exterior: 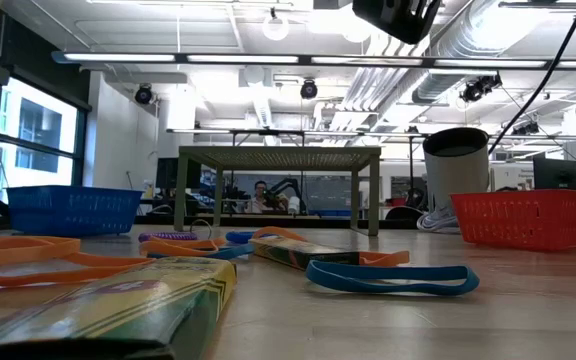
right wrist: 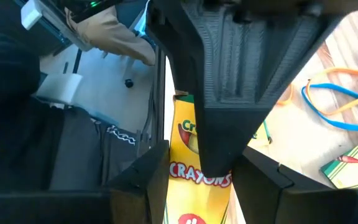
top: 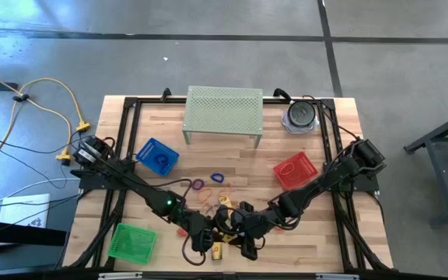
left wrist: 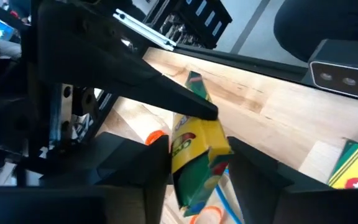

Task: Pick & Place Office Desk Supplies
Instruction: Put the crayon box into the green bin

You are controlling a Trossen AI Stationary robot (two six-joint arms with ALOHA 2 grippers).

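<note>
- Both arms meet over the near edge of the surface [top: 302, 249], around 6 o'clock in the high view.
- Left pincer [left wrist: 194, 165]: fingers clamped on a yellow crayon box [left wrist: 197, 146], held tilted, well above the wood. In the high view this pincer [top: 202, 241] sits at about 6 o'clock from the surface's centre.
- Right pincer [right wrist: 197, 180]: fingers astride the same crayon box [right wrist: 194, 155] (the word "CRAYONS" reads plainly on it), pressed at both sides. Seen from above, this pincer [top: 249, 233] is just beside the left one; the two nearly touch.
- A second crayon box [left wrist: 353, 165] lies flat on the wood near the held one; its corner also shows in the right wrist view [right wrist: 353, 165].
- Loose bands: a blue band [right wrist: 337, 106] and an orange band [right wrist: 347, 78] lie overlapping by the right pincer. A purple band [top: 198, 184] and a blue loop [top: 218, 176] sit near centre, well apart from the pincers.
- Low view: a blue band [exterior: 393, 277] flat at the front, an orange band [exterior: 28, 255] at 9 o'clock, a crayon box [exterior: 118, 310] close to the lens.
- Baskets: blue basket [top: 157, 155] at 10 o'clock, red basket [top: 295, 169] at 3 o'clock, green basket [top: 132, 241] at 8 o'clock.
- Pale green stand [top: 224, 109] at 12 o'clock, a dark round container [top: 299, 117] at 1 o'clock.
</note>
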